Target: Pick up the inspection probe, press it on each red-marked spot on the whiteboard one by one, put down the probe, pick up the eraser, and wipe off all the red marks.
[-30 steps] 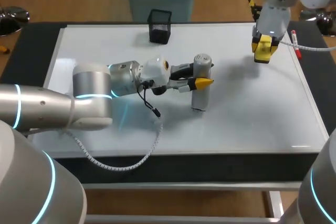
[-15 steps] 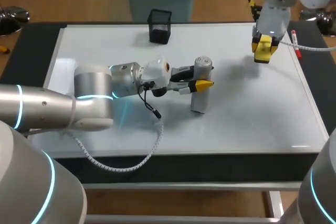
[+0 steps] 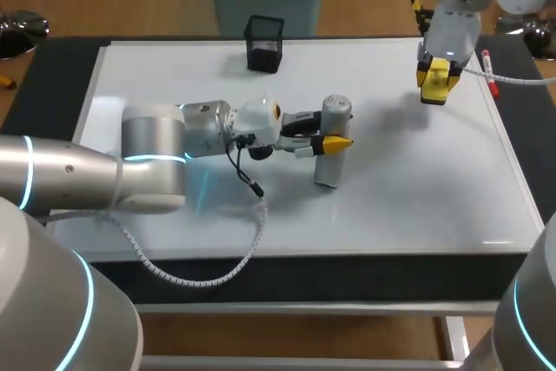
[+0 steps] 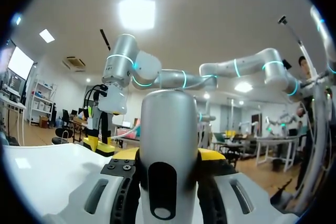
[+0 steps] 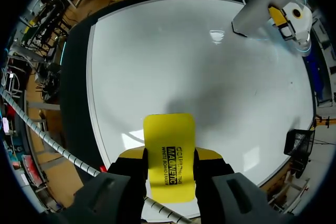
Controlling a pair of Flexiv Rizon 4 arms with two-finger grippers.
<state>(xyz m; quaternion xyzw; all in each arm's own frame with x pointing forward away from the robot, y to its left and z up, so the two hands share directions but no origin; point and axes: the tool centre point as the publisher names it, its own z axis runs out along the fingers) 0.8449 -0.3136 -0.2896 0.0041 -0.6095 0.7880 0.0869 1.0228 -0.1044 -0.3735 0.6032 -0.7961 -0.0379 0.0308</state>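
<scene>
Left gripper [image 3: 333, 130] is clamped on the probe [image 3: 327, 167], which stands upright, tip down, near the whiteboard's [image 3: 417, 188] middle, while the right gripper [image 5: 169, 163] pinches the eraser [image 5: 169, 140] over the whiteboard's far-right part.

**Whiteboard** [image 3: 391, 188]: plain glossy white, framed by the black table surround [image 3: 52, 76].
**Inspection probe** [image 3: 333, 141]: silver-grey metal, with a black oval slot on its side.
**Left gripper** [image 4: 168, 153]: black fingers with yellow tips.
**Left arm** [image 3: 130, 162]: silver-grey with glowing cyan bands.
**Eraser** [image 5: 169, 140]: bright yellow with black lettering.
**Right gripper** [image 5: 169, 157]: black fingers with yellow tips.
**Mesh cup** [image 3: 264, 43], near the whiteboard's far edge: black.
**Slim item** [image 3: 488, 71], at the whiteboard's right edge: white with red ends, possibly a marker.
</scene>
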